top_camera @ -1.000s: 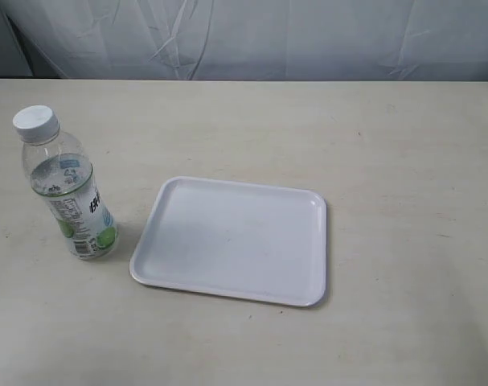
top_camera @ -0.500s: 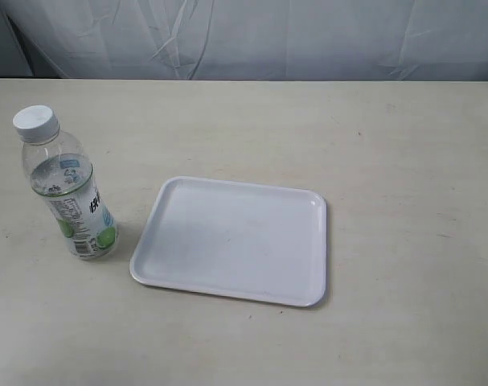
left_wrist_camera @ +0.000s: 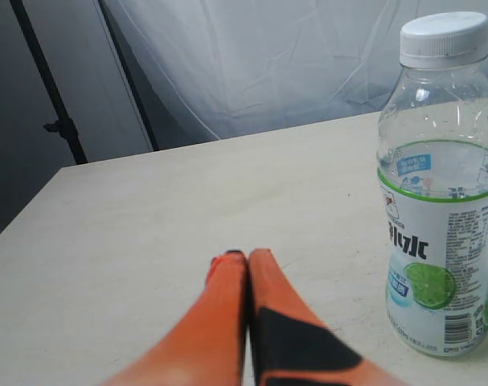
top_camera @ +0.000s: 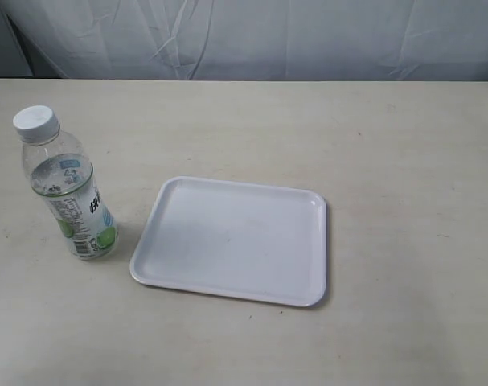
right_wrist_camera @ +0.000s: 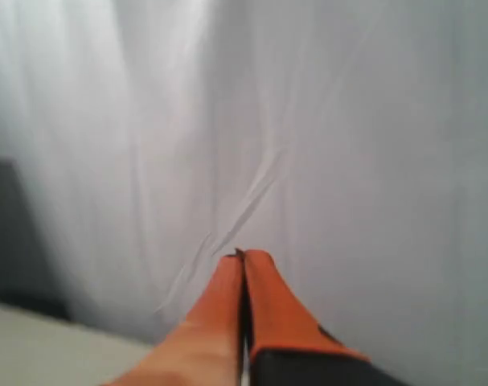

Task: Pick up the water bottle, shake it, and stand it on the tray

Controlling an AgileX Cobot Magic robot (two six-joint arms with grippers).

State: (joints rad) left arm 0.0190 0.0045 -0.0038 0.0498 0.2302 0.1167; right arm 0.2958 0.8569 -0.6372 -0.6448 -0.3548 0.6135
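The water bottle stands upright on the table at the left, white cap on top, a little left of the white tray. The tray lies flat and bare near the middle. Neither arm shows in the exterior view. In the left wrist view my left gripper is shut with nothing in it, well above the table, and the water bottle stands off to one side of it, apart. My right gripper is shut and empty, pointed at the white curtain.
A pale tabletop stretches round the tray. A white curtain hangs behind the table's far edge. A dark stand pole rises beyond the table's corner in the left wrist view.
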